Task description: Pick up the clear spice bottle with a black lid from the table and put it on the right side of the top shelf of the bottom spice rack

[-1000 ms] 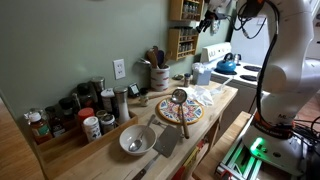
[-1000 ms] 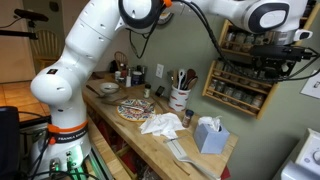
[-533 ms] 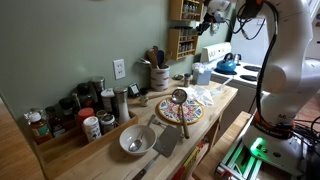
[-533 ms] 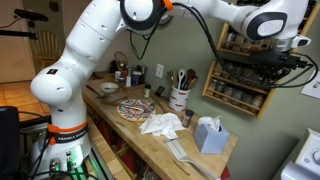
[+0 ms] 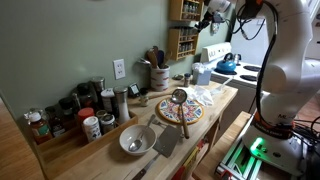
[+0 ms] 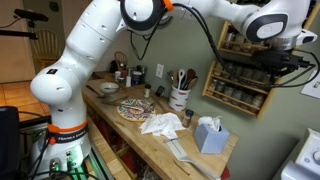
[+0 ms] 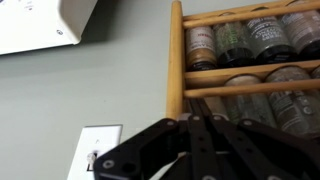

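— Gripper [image 7: 192,124]: spread, pressed together, or pinching something?
— I cannot tell; in the wrist view its fingers [image 7: 150,150] merge into one dark blur along the lower edge; in an exterior view the gripper [image 6: 275,62] hangs high on the wall, right in front of the bottom spice rack [image 6: 238,88].
— And the spice bottle?
— I cannot pick it out; the rack's side post and two shelves of dark-lidded jars [image 7: 235,42] fill the upper right of the wrist view, but no jar can be told from its neighbours; whatever lies between the fingers is not legible.
— The table [image 5: 100,158]?
— Light wood, well below the gripper; a patterned plate [image 5: 180,112] lies on it; a utensil crock [image 5: 159,76] stands by the wall, near the rack.
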Available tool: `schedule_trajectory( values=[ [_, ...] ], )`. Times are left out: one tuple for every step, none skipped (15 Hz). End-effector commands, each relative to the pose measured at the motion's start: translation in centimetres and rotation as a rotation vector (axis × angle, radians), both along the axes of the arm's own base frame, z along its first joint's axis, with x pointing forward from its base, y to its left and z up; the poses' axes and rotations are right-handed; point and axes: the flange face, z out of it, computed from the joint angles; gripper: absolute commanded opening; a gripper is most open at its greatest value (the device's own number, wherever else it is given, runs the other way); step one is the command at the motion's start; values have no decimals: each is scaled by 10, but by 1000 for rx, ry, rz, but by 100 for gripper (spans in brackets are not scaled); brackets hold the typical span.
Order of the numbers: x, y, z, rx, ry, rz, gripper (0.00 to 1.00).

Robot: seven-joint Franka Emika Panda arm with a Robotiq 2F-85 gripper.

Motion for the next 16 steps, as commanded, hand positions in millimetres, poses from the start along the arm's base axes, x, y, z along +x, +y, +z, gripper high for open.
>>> schedule_trajectory(
  values=[
    [-2, 0, 2, 5, -46, -12, 0],
    [-2, 0, 4, 1, -52, -13, 0],
    [-3, -1, 5, 0, -58, -14, 0],
    [-3, -1, 6, 0, -60, -15, 0],
    [-4, -1, 7, 4, -59, -12, 0],
    [-6, 0, 7, 11, -56, -7, 0],
    [-8, 1, 8, 15, -55, -1, 0],
    [-9, 2, 10, 18, -53, 9, 0],
    [-11, 3, 12, 19, -52, 17, 0],
    [-13, 4, 14, 21, -53, 23, 0],
    [-14, 5, 16, 19, -56, 31, 0],
    [-15, 7, 18, 22, -59, 41, 0],
    [-16, 8, 19, 21, -60, 50, 0],
    [-17, 11, 21, 20, -61, 62, 0],
    [-17, 13, 22, 18, -60, 74, 0],
    [-18, 15, 23, 18, -60, 82, 0]
  ],
)
